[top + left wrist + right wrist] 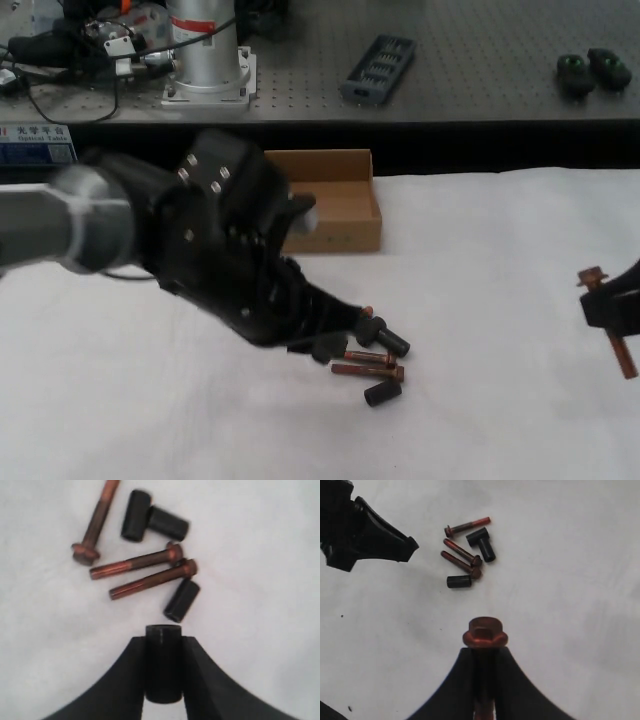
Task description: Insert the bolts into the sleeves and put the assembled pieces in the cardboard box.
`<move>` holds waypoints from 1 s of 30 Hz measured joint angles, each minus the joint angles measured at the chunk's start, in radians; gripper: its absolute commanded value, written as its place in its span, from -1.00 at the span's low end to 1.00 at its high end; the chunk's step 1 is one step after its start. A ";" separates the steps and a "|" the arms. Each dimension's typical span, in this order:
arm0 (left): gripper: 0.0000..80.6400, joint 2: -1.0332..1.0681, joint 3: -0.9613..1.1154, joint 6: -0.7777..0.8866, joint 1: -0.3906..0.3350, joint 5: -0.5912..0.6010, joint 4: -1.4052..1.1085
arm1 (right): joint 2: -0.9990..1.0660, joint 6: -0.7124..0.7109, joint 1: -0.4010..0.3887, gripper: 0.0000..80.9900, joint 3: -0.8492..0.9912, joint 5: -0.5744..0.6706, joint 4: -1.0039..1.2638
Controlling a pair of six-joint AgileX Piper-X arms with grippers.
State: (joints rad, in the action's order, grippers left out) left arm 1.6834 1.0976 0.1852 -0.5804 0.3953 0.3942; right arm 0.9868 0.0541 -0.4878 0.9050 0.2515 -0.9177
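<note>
My left gripper (163,641) is shut on a black sleeve (163,667), held just above the white cloth. Past its tips lie three copper bolts (136,563) and three loose black sleeves (182,600). In the high view the left arm's gripper (332,346) sits at the left edge of that pile (372,362). My right gripper (484,651) is shut on a copper bolt (485,632), its hex head sticking out beyond the fingers. This gripper (612,305) hangs at the far right with the bolt (622,355) pointing down. The cardboard box (335,205) stands open behind the left arm.
A white cloth (480,300) covers the table. Behind it is a dark perforated bench with a silver post (205,45), cables, a dark tray (378,65) and two black-green parts (593,70). The left arm's gripper (367,530) appears in the right wrist view near the pile.
</note>
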 measured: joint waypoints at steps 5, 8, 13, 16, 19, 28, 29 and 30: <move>-0.98 -0.111 -0.004 -0.086 0.002 0.114 -0.004 | 0.059 0.053 0.000 -0.93 0.000 0.079 0.082; -0.98 -0.173 -0.039 -0.104 0.008 0.195 -0.017 | 0.099 0.092 0.000 -0.93 0.000 0.118 0.166; -0.98 -0.269 -0.135 -0.108 0.035 0.261 -0.064 | 0.159 0.246 0.000 -0.93 0.000 0.239 0.353; -0.98 -0.349 -0.225 -0.082 0.062 0.312 -0.135 | 0.179 0.316 0.000 -0.93 0.000 0.278 0.434; -0.98 -0.425 -0.308 -0.007 0.087 0.356 -0.265 | 0.195 0.413 0.000 -0.93 0.000 0.326 0.500; -0.98 -0.502 -0.411 0.264 0.106 0.493 -0.617 | 0.257 0.620 -0.024 -0.93 0.000 0.434 0.775; -0.98 -0.502 -0.411 0.271 0.106 0.504 -0.629 | 0.258 0.628 -0.033 -0.93 0.000 0.437 0.792; -0.98 -0.502 -0.411 0.278 0.106 0.516 -0.636 | 0.258 0.635 -0.044 -0.93 0.000 0.440 0.807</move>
State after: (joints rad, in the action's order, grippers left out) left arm 1.1812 0.6867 0.4632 -0.4740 0.9117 -0.2421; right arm 1.2446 0.6889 -0.5322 0.9050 0.6912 -0.1111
